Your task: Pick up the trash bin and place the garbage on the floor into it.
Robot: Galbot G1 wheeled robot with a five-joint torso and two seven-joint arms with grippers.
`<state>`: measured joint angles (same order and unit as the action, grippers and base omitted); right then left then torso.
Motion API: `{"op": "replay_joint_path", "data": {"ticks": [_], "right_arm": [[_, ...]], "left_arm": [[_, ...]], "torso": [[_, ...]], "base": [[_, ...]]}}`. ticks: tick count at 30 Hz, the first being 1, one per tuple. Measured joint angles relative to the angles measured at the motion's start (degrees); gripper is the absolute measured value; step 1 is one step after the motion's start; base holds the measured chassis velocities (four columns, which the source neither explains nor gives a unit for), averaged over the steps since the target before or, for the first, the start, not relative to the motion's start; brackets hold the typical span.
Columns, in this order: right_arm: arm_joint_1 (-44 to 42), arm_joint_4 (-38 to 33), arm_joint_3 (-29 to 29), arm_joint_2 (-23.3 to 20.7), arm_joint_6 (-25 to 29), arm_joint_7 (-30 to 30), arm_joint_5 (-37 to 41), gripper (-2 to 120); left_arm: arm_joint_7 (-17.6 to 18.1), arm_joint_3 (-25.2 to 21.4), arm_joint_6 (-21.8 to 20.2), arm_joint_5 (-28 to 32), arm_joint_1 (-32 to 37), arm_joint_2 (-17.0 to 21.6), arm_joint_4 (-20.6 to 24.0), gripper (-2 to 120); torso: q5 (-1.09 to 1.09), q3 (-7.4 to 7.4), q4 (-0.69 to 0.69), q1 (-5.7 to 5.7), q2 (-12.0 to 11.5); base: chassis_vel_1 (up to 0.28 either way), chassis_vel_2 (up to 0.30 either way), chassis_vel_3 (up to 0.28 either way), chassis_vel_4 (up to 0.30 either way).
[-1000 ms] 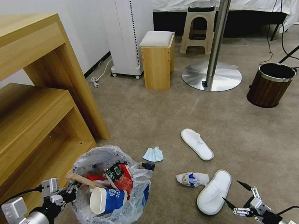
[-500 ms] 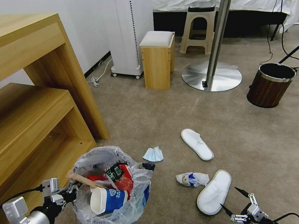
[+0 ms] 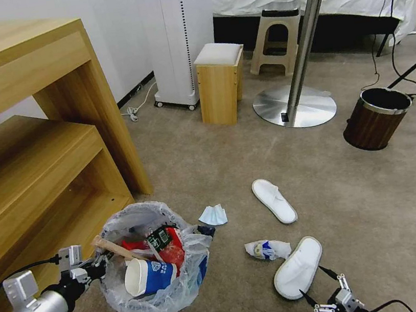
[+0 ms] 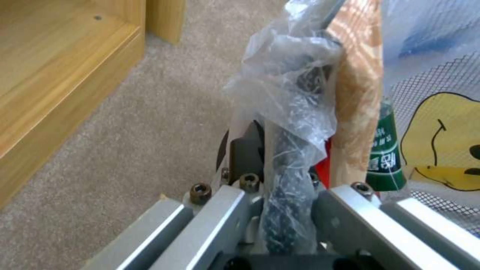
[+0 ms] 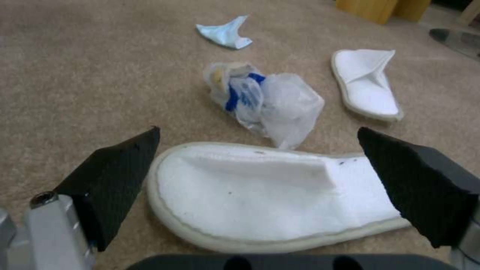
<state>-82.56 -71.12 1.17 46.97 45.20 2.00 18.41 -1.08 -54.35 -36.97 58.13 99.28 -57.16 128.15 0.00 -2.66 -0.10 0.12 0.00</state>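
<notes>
Rim of the trash bin (image 3: pixel 145 260) being pinched, bag lining and all, between the pressed-together jaws of the left gripper (image 3: pixel 95 267), probably keeping the open mouth handy for the next drop, with a paper cup (image 3: pixel 147 277) and red wrappers (image 3: pixel 167 249) already lying inside. Hovering spread wide just short of the nearer white slipper (image 5: pixel 265 195), the right gripper (image 3: pixel 320 285), likely lining up to take it, crumpled wrapper (image 5: pixel 260 99) and light-blue mask (image 5: pixel 225 32) lying beyond the jaws on the beige carpet (image 3: pixel 371 215).
</notes>
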Motion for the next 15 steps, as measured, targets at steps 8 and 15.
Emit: {"op": "replay_joint_path", "data": {"ticks": [8, 15], "right_arm": [[-0.7, 1.0, -0.5, 1.3, 0.2, -0.3, -1.8, 100], [0.6, 2.9, -0.5, -0.1, 0.9, 0.6, -3.6, 100]], "left_arm": [[0.0, 0.2, 0.2, 0.0, 0.0, 0.4, -0.4, 0], [0.0, 0.2, 0.5, 0.1, -0.2, 0.5, -0.5, 0]], "torso": [[0.0, 0.0, -0.01, 0.0, 0.0], [0.01, 0.0, 0.0, 0.0, 0.0]], "base": [[0.0, 0.0, 0.0, 0.0], [0.0, 0.0, 0.0, 0.0]]}}
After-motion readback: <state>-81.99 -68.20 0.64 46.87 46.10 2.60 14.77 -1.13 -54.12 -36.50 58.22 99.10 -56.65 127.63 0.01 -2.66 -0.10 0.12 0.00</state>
